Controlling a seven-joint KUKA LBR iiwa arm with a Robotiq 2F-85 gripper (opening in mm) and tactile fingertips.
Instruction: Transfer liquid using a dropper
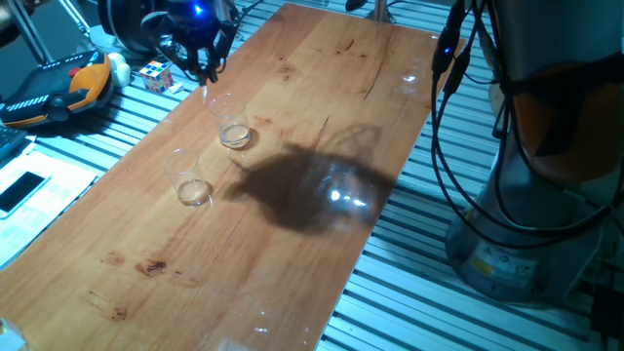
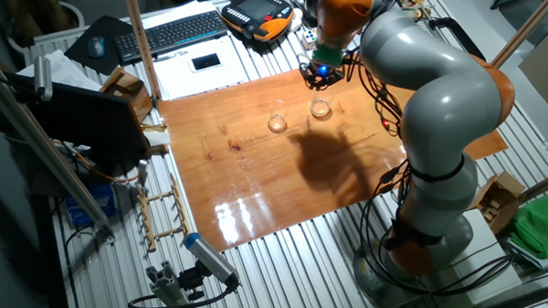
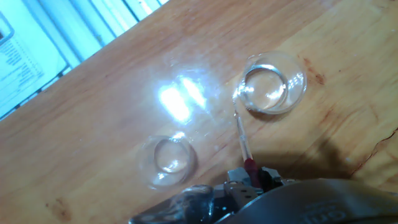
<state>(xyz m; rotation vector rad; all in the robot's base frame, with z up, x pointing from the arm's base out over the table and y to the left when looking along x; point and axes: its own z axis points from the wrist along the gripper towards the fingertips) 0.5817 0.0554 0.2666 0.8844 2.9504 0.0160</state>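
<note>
My gripper point(image 1: 200, 57) hangs over the far left of the wooden table point(image 1: 322, 224) and is shut on the dropper point(image 1: 205, 90), a thin clear pipette pointing down. In the hand view the dropper point(image 3: 241, 134) runs from its purple-red end at my gripper point(image 3: 250, 177) to a tip at the left rim of a small clear cup point(image 3: 273, 82). That cup point(image 1: 232, 129) stands just right of the tip. A second clear cup point(image 1: 190, 181) stands nearer the front; it also shows in the hand view point(image 3: 166, 160). Both cups point(image 2: 321, 107) point(image 2: 277, 123) stand upright.
A Rubik's cube point(image 1: 156, 75) and an orange teach pendant point(image 1: 58, 88) lie off the table's left edge on the slatted bench. A keyboard point(image 2: 174, 31) and a phone point(image 2: 205, 61) lie beyond. The arm's base point(image 1: 526, 214) and its cables stand at the right.
</note>
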